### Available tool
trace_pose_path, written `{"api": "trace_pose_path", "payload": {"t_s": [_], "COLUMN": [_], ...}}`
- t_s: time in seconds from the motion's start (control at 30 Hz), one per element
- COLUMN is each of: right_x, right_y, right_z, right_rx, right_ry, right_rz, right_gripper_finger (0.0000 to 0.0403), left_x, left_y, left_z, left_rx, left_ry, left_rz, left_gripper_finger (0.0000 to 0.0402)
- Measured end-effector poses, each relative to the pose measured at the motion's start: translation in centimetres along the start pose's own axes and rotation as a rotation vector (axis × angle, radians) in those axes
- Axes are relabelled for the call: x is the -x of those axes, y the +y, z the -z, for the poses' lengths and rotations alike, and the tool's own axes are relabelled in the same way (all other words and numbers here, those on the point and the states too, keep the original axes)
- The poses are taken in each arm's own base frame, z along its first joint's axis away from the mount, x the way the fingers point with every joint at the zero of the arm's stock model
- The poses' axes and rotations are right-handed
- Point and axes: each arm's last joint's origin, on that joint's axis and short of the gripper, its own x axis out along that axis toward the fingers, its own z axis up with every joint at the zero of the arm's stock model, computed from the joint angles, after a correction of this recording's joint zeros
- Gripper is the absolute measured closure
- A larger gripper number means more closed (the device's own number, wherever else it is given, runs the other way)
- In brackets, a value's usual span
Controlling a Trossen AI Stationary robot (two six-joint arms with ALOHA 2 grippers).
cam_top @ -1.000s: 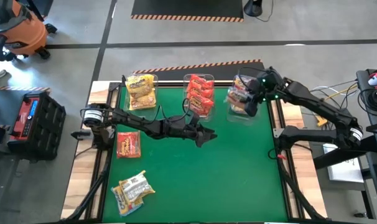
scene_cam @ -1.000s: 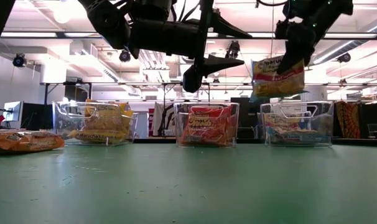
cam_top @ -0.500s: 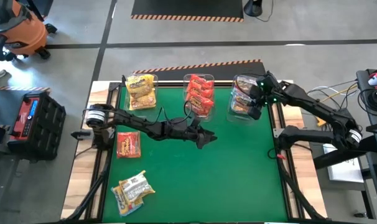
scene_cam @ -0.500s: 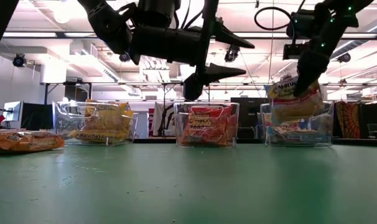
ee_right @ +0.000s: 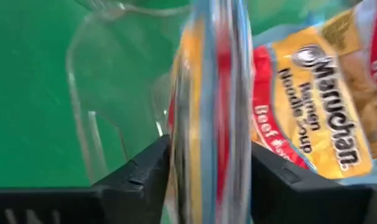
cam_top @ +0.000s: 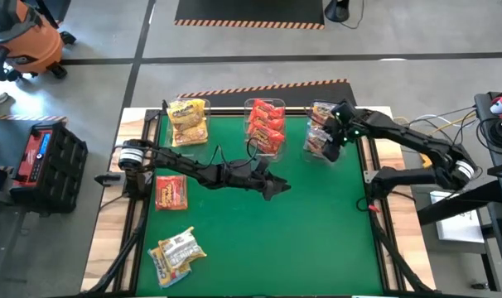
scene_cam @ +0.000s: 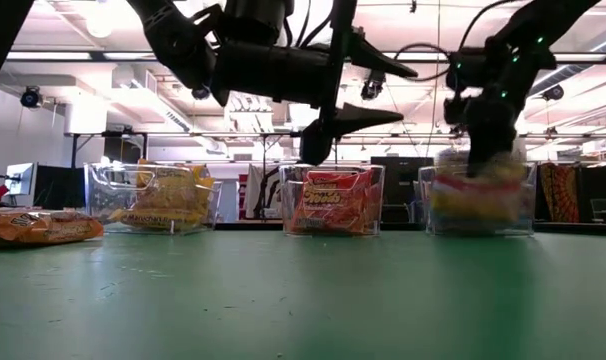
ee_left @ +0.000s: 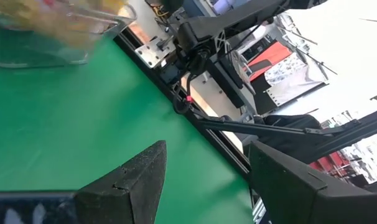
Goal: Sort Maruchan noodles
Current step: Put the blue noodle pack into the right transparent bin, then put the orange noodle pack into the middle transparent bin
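Observation:
Three clear bins stand along the table's far edge. The left bin (cam_top: 189, 121) holds yellow-orange Maruchan packets, the middle bin (cam_top: 266, 126) red ones, and the right bin (cam_top: 319, 132) pale multicoloured ones. My right gripper (cam_top: 330, 141) reaches down into the right bin and is opening to let go of one pale packet (scene_cam: 478, 185). My left gripper (cam_top: 272, 187) hovers open over the table's middle, holding nothing. A red packet (cam_top: 171, 192) and two pale packets (cam_top: 176, 252) lie flat on the green mat at the left. My right gripper is releasing the pale packet's upper edge (ee_right: 208, 118) from between its two fingers (ee_right: 142, 177), coming from above and pointing down. The packet stands edge-on inside the right bin, down among the other packets (ee_right: 319, 118) there. Blur hides exactly where the fingers sit.
The green mat (cam_top: 317, 240) is bare across its middle and right. Wooden borders and black rails (cam_top: 135, 215) edge the table. A person-free room with lights and shelving shows beyond the bins in the low view.
My right gripper has moved down, carrying the pale packet from hanging above the right bin to inside it. The packet now sits below the bin's rim. My left arm has stayed nearly still.

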Motion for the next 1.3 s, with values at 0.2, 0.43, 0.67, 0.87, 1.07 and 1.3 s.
{"api": "trace_pose_path", "payload": {"t_s": [0.2,0.43,0.67,0.87,1.07,1.3], "right_x": [-0.9,2.5,6.7,8.0,7.6,7.5], "right_y": [-0.7,-0.6,1.1,3.0,5.5,8.3], "right_z": [-0.4,-2.5,-4.3,-5.0,-5.0,-5.2], "right_rx": [-0.001,0.016,-0.07,-0.062,0.0,0.11], "right_ry": [0.083,-0.042,-0.281,-0.412,-0.369,-0.371], "right_rz": [0.128,0.246,-0.044,-0.361,-0.445,-0.496], "right_gripper_finger": [0.0194,0.0191,0.0197,0.0197,0.0197,0.0197], "left_x": [-0.2,-0.4,-0.4,-0.2,0.2,1.2], "left_y": [-0.8,-1.5,-1.2,-1.1,-1.0,-2.5], "left_z": [0.0,-0.1,0.3,0.8,2.0,3.5], "left_rx": [-0.001,0.006,0.09,0.169,0.243,0.247], "left_ry": [-0.002,-0.001,0.041,0.118,0.197,0.292], "left_rz": [0.022,0.041,0.014,-0.02,-0.113,-0.161], "left_gripper_finger": [0.0189,0.0189,0.0189,0.0189,0.0189,0.0189]}}
